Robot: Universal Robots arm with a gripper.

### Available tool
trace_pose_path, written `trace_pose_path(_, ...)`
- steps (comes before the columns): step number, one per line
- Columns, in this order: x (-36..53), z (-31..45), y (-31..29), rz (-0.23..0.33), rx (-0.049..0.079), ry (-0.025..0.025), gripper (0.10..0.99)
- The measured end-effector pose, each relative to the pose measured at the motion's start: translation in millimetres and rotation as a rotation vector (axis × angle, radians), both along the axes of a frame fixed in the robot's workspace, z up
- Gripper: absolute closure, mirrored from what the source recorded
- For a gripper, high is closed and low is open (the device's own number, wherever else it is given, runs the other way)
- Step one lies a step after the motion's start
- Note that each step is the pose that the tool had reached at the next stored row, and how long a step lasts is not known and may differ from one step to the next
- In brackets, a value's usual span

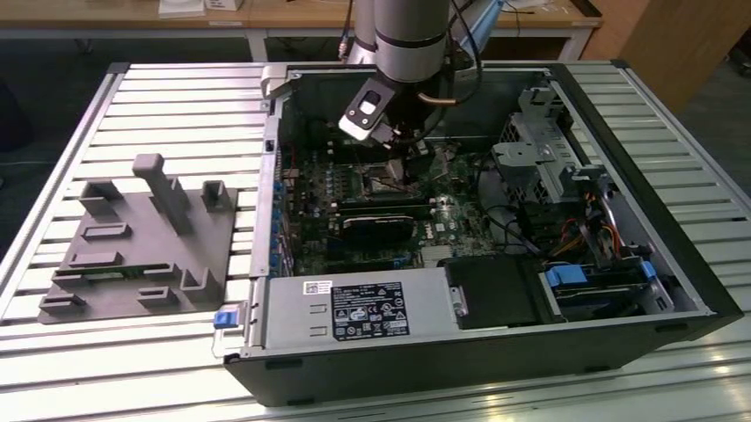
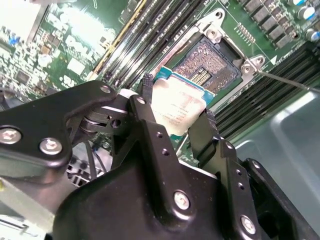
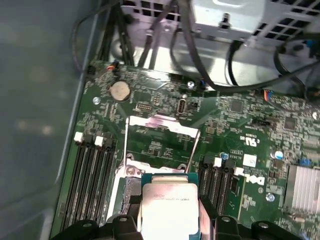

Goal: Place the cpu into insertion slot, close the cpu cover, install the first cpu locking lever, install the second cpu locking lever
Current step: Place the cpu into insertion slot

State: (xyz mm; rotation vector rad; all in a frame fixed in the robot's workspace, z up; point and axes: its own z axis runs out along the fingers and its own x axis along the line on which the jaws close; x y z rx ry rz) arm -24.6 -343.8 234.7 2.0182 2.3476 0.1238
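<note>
- Gripping the cpu [image 2: 176, 112] by two opposite edges: gripper [image 2: 178, 100] jaws narrowed onto it, fingers [image 2: 150, 120] touching the chip.
- cpu sits tilted just above the near edge of the insertion slot [image 2: 212, 60], not seated; the socket's dark centre is exposed.
- cpu cover [image 3: 162, 131] is flipped open, just beyond the slot.
- Exterior view: gripper [image 1: 399, 156] is down inside the open computer case [image 1: 470, 360], over the green motherboard [image 1: 317, 202].

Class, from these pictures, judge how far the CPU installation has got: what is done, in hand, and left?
Done: the cpu is picked up, clamped in the gripper. In hand: it hangs over the insertion slot, whose contacts lie bare. Left: seating it; the cpu cover stands open and a locking lever sticks out unlatched.
</note>
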Motion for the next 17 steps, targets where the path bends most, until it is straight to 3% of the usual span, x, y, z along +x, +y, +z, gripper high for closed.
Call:
trace_pose_path(11, 0.0, -1.1, 0.0, -0.156, 0.0, 0.0001, 0.549)
trace_pose_path(17, -0.7, -1.8, 1.3, -0.16, 0.0, 0.0, 0.549)
